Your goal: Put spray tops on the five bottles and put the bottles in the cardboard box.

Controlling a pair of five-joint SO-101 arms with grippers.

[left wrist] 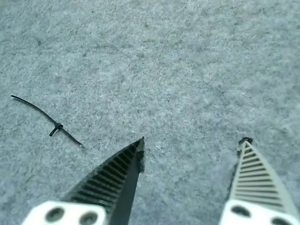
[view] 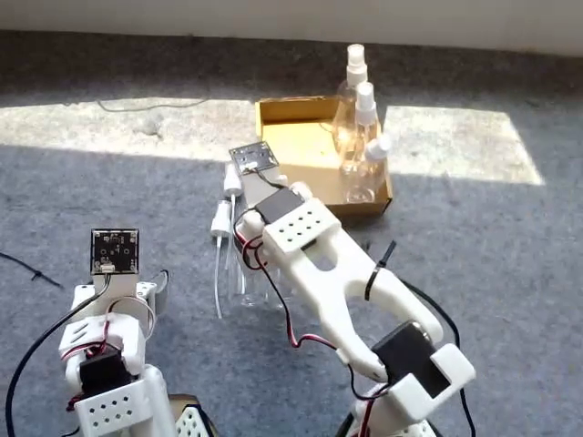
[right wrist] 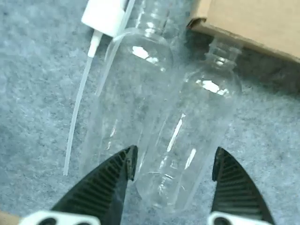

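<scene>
Right wrist view: one uncapped clear bottle is seen lying on the grey carpeted worktop, framed between the widely parted fingers of the right pincer. A second bottle lies just beside it, with a white spray top next to that. In the high view, the cardboard box is placed at upper centre, and three capped bottles are stood in its right part. The left pincer is held wide open over bare carpet near a black cable tie.

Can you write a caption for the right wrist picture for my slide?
Open right tool over one topless bottle, second bottle alongside, loose spray top and cardboard box nearby.
</scene>
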